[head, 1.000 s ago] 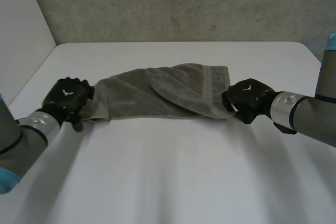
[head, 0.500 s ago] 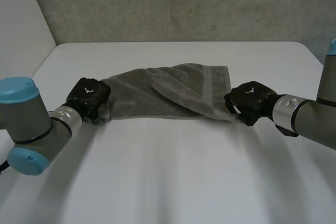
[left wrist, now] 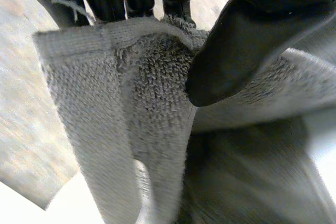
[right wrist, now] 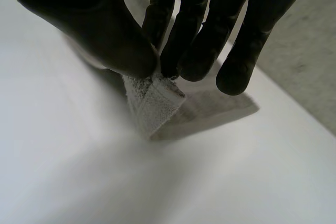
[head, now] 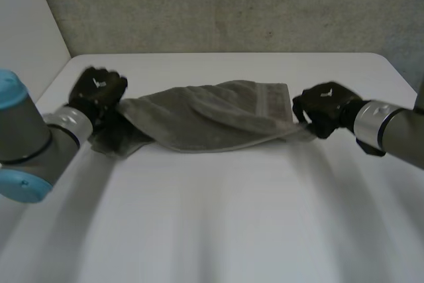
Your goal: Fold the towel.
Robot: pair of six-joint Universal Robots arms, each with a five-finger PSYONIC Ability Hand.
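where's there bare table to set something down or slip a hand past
The table is bare in front of the towel, toward the near edge, and in a band between towel and wall. Crowded: the towel's ends, pinched by the left hand and right hand.

Head view looks down from the near side, mid-distance, across the surface (head: 218, 217) toward the far wall (head: 232, 4); each wrist view peers close along its own palm, sharing the towel (head: 205, 120) end held by left hand (head: 98, 91) or right hand (head: 324, 107).
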